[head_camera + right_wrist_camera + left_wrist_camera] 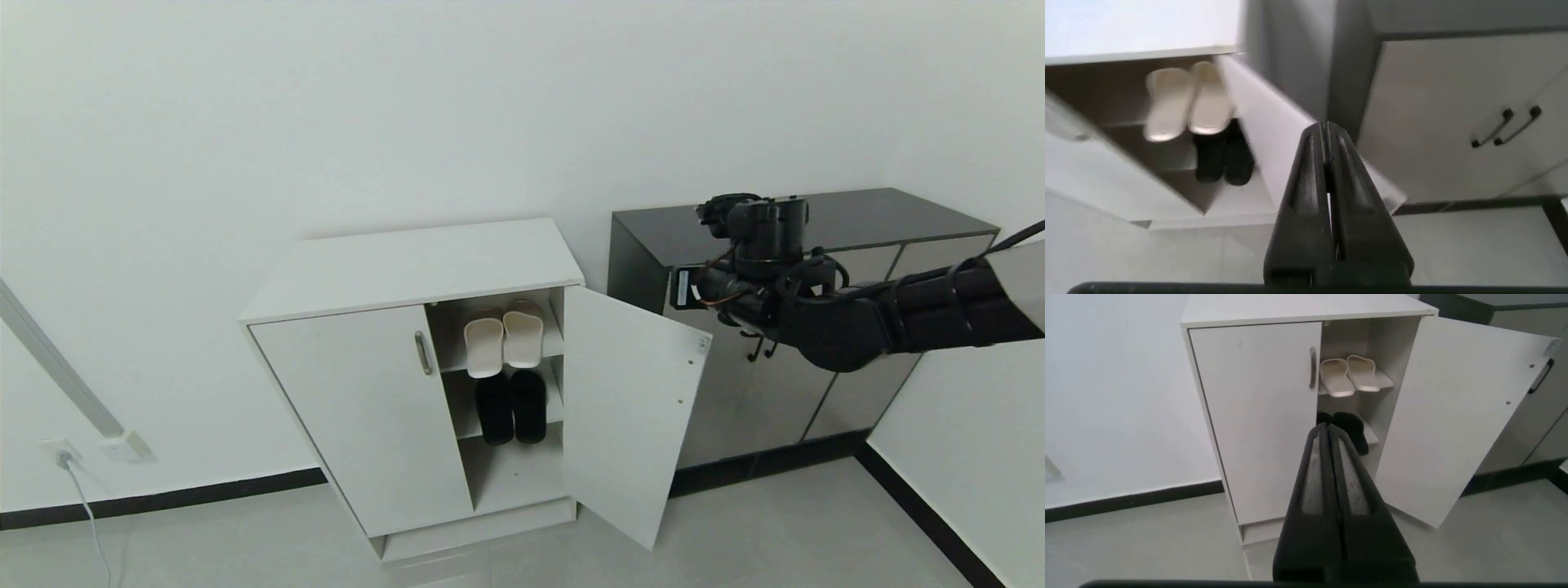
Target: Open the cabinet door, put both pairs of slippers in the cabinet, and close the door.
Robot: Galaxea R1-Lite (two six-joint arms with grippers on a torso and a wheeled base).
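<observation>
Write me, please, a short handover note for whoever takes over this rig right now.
Left gripper: shut, empty, held in front of the cabinet.
Right gripper: shut, empty, raised beside the open right door; contact with it cannot be told.
White slippers lie on the upper shelf and black slippers on the shelf below, both inside.
Done: door opened, both pairs stowed.
Left: swing the right door shut.
</observation>
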